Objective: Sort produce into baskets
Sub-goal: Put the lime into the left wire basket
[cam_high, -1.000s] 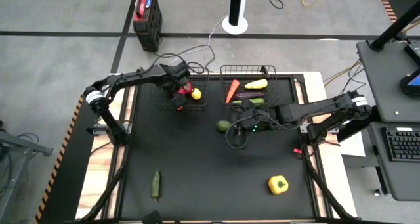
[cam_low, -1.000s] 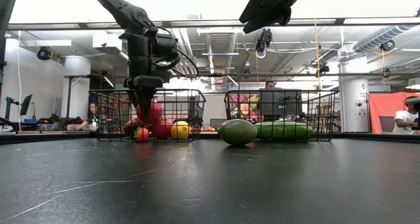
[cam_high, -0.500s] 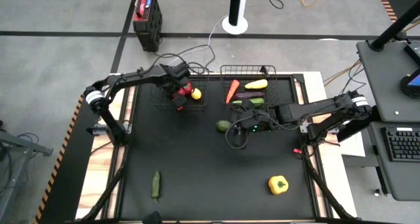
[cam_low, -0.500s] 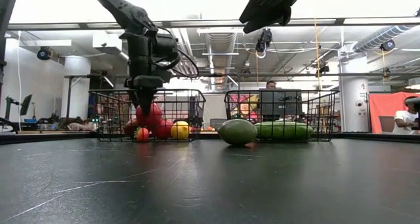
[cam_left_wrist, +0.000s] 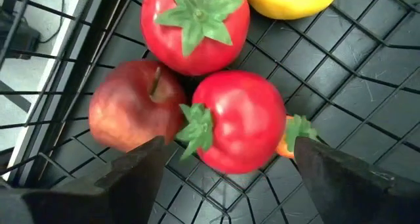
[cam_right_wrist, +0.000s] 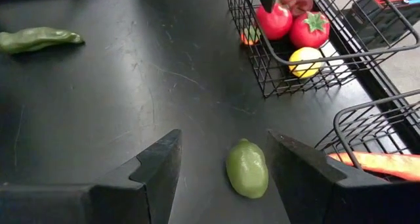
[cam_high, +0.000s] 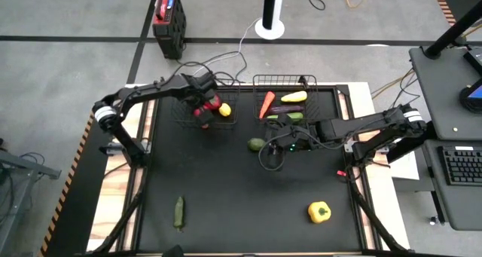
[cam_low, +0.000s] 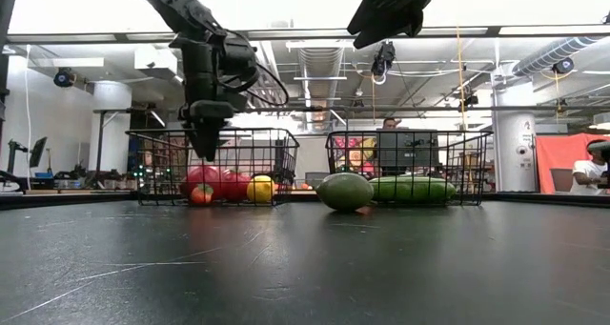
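Note:
My left gripper (cam_left_wrist: 226, 145) is open over the left black wire basket (cam_high: 184, 117). Its fingers stand on either side of a red tomato (cam_left_wrist: 239, 122) and above it, touching nothing. That tomato lies on the basket floor beside a second tomato (cam_left_wrist: 195, 27), a red apple (cam_left_wrist: 134, 112) and a lemon (cam_left_wrist: 289, 0). My right gripper (cam_right_wrist: 223, 142) is open and empty above the table, with the green avocado (cam_right_wrist: 247, 168) just ahead of it on the tabletop. The right basket (cam_high: 324, 91) holds a carrot (cam_high: 266, 104), a yellow squash (cam_high: 294, 96), an eggplant and a cucumber.
A green chili pepper (cam_high: 179, 211) lies near the table's front left and a yellow pepper (cam_high: 319, 211) near the front right. The black tabletop between them is bare. A red-and-black box (cam_high: 167, 16) stands on the floor beyond the table.
My left gripper has risen a little over the left basket and let go of the red tomato. The tomato, earlier up between the fingers, now lies on the basket floor with the other red produce.

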